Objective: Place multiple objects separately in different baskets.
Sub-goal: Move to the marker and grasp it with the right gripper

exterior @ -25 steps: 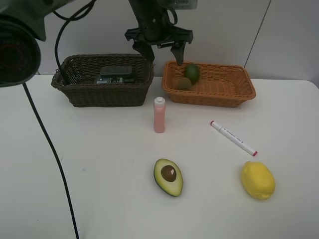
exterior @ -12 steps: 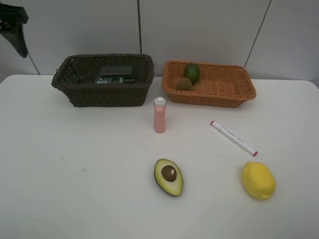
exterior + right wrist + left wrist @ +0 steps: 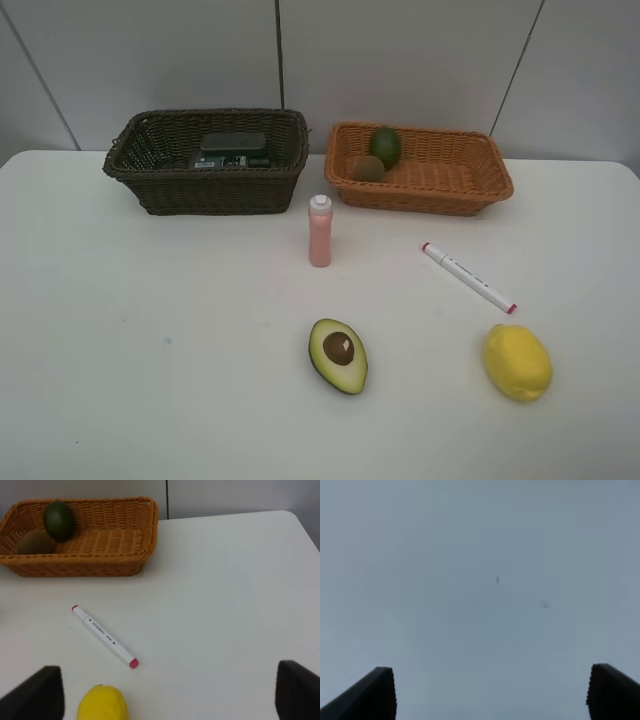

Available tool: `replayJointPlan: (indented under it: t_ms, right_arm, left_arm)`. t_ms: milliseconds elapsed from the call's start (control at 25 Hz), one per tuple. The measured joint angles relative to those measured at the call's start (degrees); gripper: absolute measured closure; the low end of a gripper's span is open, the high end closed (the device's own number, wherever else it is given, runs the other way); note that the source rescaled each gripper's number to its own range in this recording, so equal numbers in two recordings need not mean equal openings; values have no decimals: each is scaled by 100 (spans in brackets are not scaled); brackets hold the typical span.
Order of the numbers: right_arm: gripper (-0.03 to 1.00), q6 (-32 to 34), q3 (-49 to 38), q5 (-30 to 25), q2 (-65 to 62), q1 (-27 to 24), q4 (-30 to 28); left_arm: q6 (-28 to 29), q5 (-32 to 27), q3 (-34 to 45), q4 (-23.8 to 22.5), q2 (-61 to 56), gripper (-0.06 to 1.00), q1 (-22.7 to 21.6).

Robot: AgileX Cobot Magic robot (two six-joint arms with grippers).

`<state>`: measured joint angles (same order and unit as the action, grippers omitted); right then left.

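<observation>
Neither arm shows in the high view. The dark brown basket (image 3: 205, 192) holds a black block (image 3: 232, 142) and a dark-green item (image 3: 232, 160). A lime (image 3: 385, 146) and a kiwi (image 3: 369, 169) lie in the orange-tan basket (image 3: 420, 196). On the table are a pink bottle (image 3: 320, 231), a white marker (image 3: 468, 278), a halved avocado (image 3: 338, 355) and a lemon (image 3: 517, 362). My right gripper (image 3: 170, 694) is open above the table, near the lemon (image 3: 102, 703) and marker (image 3: 104, 636); beyond them is the tan basket (image 3: 80, 566). My left gripper (image 3: 492, 695) is open, facing a blank grey surface.
A grey panelled wall (image 3: 400, 60) rises behind the baskets. The white table (image 3: 150, 350) runs to an edge at the far right in the right wrist view.
An arm that hung over the gap between the baskets one second ago pulled away to the upper left and has left the high view. The objects have not moved.
</observation>
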<state>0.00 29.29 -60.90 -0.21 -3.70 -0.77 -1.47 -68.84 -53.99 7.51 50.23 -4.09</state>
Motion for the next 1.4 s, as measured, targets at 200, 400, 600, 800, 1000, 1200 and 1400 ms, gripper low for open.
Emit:
replayJointPlan:
  t_ms: [200,400,600,800,1000,1200,1400]
  right_arm:
    - [-3,0,0,0,0,0,0]
    - [-3,0,0,0,0,0,-5]
    - [-3,0,0,0,0,0,-5]
    - [-3,0,0,0,0,0,-5]
    - [-3,0,0,0,0,0,-5]
    - [-3,0,0,0,0,0,-5]
    - [-3,0,0,0,0,0,0]
  left_arm:
    - [-302,-10,682,54,-1633,-5,10]
    - [-637,33,1424,274,-2814,-5,10]
    - [-709,364,2181,304,-3525,-5,10]
    - [-714,653,2425,341,-4062,-5,137]
    - [-719,748,2485,354,-4761,-5,382]
    - [-714,750,2485,377,-5062,-5,428]
    - [-714,750,2485,377,-5062,-5,478]
